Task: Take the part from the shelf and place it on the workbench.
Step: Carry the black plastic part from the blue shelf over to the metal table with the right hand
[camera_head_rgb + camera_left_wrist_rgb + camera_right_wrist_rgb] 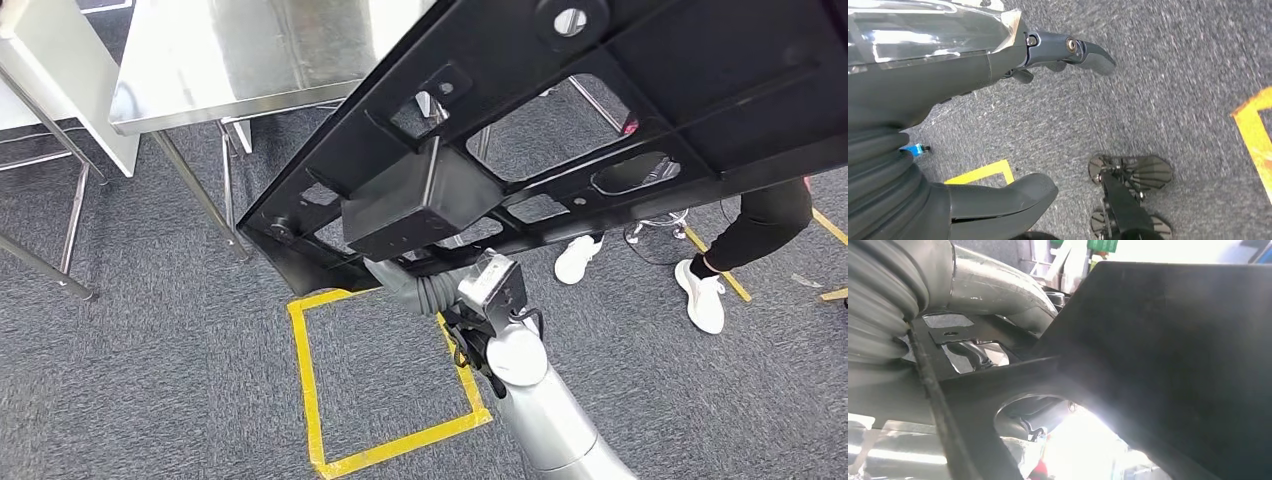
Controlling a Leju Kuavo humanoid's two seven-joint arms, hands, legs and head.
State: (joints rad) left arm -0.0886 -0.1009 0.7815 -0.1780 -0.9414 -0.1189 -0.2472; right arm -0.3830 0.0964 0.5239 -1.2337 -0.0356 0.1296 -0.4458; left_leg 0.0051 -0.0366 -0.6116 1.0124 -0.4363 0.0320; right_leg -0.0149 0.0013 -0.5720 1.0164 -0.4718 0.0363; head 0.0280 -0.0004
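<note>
One part: we count a single black perforated panel, carried tilted above the carpet, its lower edge at the right hand.
Right-hand fingers: under the panel's edge, bearing it; whether they curl round the rim we cannot tell.
Left hand: fingers apart, nothing between them, carpet beyond the fingertips.
Workbenches: one steel table and a white one to its left, the steel one ahead of the panel's far end.
Persons: one, two white shoes beyond the panel.
Step advice: we judge the panel should be levelled and its underside supported before sliding it onto the bench; single-edge hold risks slippage.
</note>
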